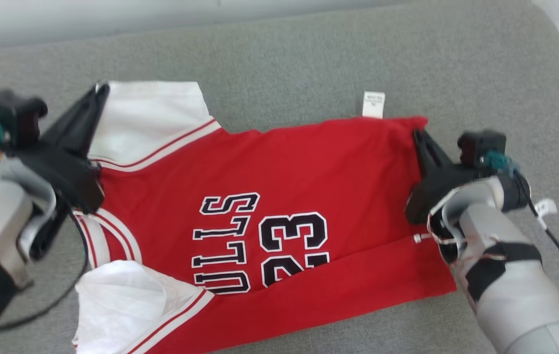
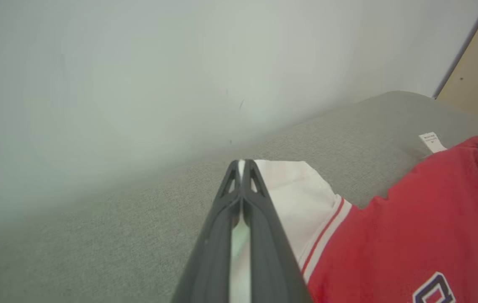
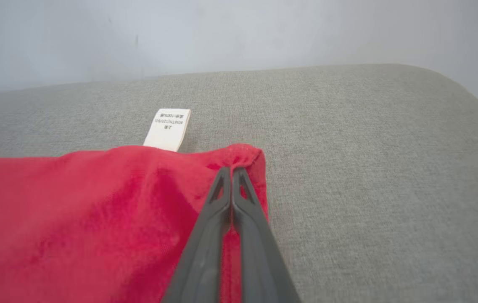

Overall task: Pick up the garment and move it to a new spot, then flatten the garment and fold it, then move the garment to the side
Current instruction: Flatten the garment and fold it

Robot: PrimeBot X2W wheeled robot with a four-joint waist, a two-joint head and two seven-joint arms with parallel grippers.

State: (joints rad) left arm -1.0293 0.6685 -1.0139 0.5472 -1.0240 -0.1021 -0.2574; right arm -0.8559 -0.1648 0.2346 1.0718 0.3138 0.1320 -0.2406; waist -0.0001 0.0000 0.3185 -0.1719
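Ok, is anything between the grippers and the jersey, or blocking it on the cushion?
Nothing visible. The left gripper is shut on the jersey at its white sleeve corner, the right gripper at its red hem corner. The cushion around it shows nothing in the way.

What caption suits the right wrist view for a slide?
Right gripper shut on a corner of the red jersey, near its white tag, on grey cushion.
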